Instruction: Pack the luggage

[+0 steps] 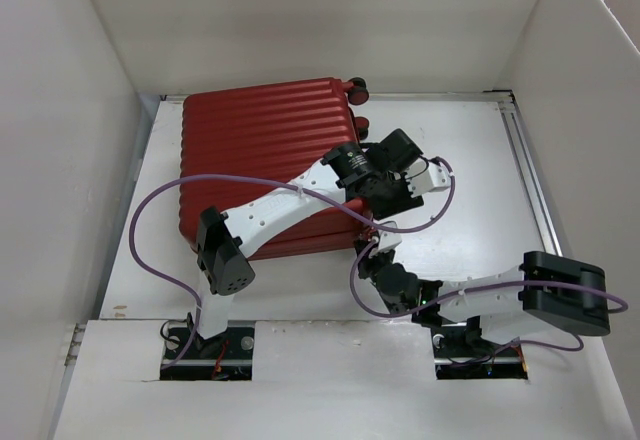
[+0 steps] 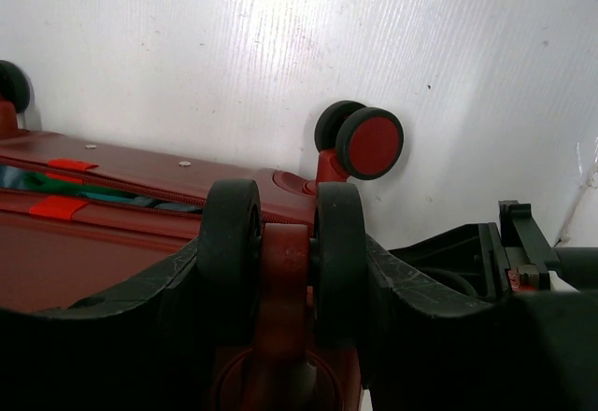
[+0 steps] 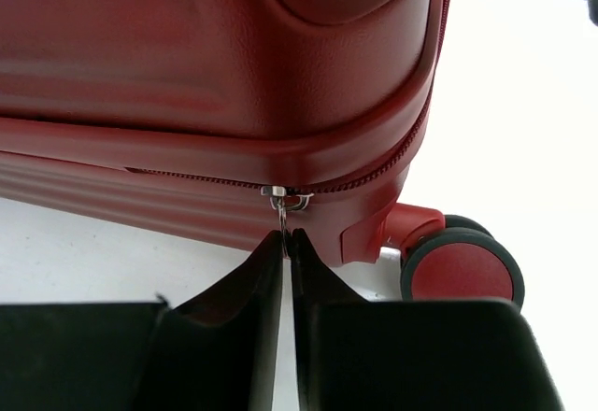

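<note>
The luggage [image 1: 260,150] lies flat, lid down, far left on the surface [image 1: 470,160]. The left arm [image 1: 280,205] stretches across its shell, left tool [image 2: 282,243] clamped around a twin wheel [image 2: 232,233]. The right arm [image 1: 480,295] is folded back tight, right tool [image 3: 288,243] pinching the zipper pull [image 3: 278,196] at the near corner.

Left arm [image 1: 275,208] and right arm [image 1: 480,295]: white links, black joints. A purple cable [image 1: 135,228] trails each. Black fingers [image 2: 439,336] seem scuffed.

One suitcase [image 1: 255,150], two arms [image 1: 275,210].
Two grippers: left gripper [image 2: 280,276], right gripper [image 3: 288,236]. One zip pull [image 3: 279,198]. Left wrist view: three casters [image 2: 370,142].
</note>
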